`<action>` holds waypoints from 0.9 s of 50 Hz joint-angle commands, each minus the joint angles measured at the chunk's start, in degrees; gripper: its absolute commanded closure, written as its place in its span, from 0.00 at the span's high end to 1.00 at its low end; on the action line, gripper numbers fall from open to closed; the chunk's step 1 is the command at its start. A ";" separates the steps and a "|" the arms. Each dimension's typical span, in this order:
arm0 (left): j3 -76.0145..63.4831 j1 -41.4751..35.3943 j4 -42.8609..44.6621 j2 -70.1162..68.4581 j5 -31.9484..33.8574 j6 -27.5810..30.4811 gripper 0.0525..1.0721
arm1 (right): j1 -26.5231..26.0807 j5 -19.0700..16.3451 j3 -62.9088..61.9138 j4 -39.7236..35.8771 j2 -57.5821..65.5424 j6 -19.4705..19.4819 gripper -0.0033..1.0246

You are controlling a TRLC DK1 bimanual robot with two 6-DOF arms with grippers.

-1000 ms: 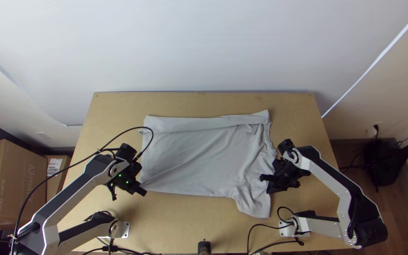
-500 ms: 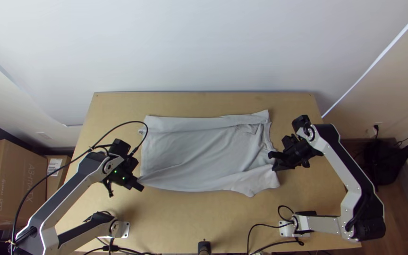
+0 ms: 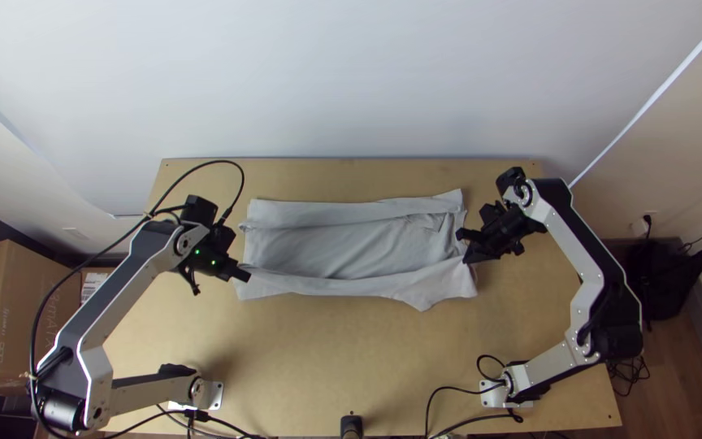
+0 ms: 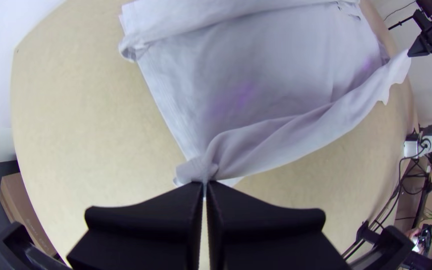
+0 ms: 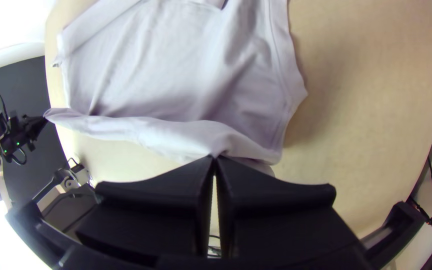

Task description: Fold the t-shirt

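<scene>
Here we are, my left claw (image 3: 245,275) left of centre, my right claw (image 3: 463,248) right of centre, both pinched tight on the shirt (image 3: 327,250), its lower part, mid-frame

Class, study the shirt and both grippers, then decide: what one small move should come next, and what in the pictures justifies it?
Probably both grippers should lay the near flap down a little farther in, then let go. The left gripper and right gripper each pinch an end of it, and it already lies partly over the shirt, opposite the far edge's fold.
</scene>
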 commanded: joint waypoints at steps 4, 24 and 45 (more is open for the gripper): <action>7.97 1.22 0.20 5.90 -0.25 1.26 0.03 | -1.68 0.47 7.76 -1.13 6.08 -0.58 0.03; 21.60 2.98 3.89 19.35 0.89 1.96 0.03 | -3.17 1.17 24.90 -1.13 19.70 -0.32 0.03; 32.41 5.09 6.53 30.69 1.94 1.44 0.03 | -3.08 1.70 42.04 -1.39 32.18 2.05 0.03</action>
